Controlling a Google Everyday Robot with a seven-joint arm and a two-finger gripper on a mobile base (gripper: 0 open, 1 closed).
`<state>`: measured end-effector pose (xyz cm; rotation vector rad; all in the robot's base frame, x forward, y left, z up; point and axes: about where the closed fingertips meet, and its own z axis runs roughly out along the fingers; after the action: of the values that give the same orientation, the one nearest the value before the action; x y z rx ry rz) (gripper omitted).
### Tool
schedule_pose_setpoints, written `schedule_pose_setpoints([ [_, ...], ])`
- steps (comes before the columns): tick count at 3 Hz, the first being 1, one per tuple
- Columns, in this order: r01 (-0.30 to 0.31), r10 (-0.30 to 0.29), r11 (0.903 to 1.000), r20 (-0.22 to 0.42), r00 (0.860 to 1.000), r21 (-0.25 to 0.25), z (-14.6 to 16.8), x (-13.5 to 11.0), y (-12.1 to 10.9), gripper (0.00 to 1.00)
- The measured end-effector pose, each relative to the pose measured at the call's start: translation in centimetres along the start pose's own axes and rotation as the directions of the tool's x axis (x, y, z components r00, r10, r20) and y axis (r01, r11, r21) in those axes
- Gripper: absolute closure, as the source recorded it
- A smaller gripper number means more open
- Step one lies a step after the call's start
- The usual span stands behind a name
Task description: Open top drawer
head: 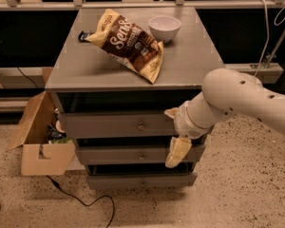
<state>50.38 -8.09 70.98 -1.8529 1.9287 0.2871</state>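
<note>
— What's the room like?
— A grey cabinet (pixel 85 75) stands on speckled floor (pixel 237 194), with a bag (pixel 128 42) and a bowl (pixel 164 27) on top. A box (pixel 38 141) and a cable (pixel 80 201) crowd its left side.
— And the top drawer (pixel 109 126)?
— It's closed under the overhang, with its knob (pixel 141 126) at the centre. My gripper (pixel 175 132) sits at its right end, jaws apart.

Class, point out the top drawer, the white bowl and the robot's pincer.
top drawer (pixel 115 125): camera view, grey front.
white bowl (pixel 164 27): camera view, inner wall.
pincer (pixel 173 136): camera view, between fingertips, at drawers' right end.
</note>
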Motion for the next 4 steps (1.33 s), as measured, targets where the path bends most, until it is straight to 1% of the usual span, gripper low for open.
schedule_pose_setpoints([
  [1,0.024,-0.024,0.9996,0.031,0.999,0.018,2.0,-0.6,-2.4,0.00],
  [2,0.044,-0.045,0.9986,0.032,0.998,0.031,3.5,-1.0,-4.7,0.00],
  [3,0.056,-0.056,0.9980,0.023,0.998,0.031,4.7,-1.3,-6.5,0.00],
  [4,0.069,-0.069,0.9974,0.013,0.998,0.020,6.2,-1.4,-7.6,0.00],
])
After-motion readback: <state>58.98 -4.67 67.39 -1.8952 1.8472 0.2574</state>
